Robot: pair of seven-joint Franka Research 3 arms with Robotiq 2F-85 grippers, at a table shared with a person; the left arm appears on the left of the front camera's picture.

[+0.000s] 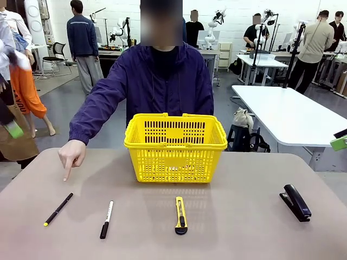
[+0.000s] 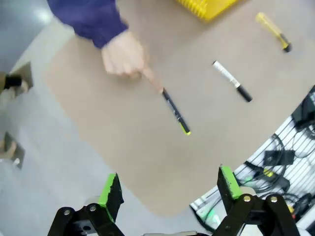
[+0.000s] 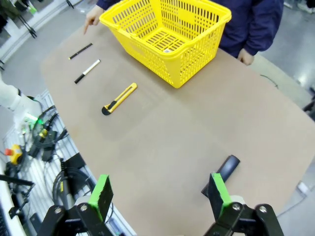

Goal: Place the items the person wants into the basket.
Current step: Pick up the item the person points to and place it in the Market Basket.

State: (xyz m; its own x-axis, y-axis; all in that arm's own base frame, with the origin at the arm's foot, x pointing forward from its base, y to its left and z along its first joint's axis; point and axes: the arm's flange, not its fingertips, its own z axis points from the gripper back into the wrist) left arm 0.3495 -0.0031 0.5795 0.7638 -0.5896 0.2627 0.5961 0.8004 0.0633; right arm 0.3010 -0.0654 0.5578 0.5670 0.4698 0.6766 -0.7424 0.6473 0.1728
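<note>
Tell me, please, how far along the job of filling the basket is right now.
Done: nothing that I can make out in the basket. In hand: the person's hand points at the pen; the left claw and right claw are open and empty, above the table. To do: picking the pen and dropping it in; the marker also lies untouched.
</note>
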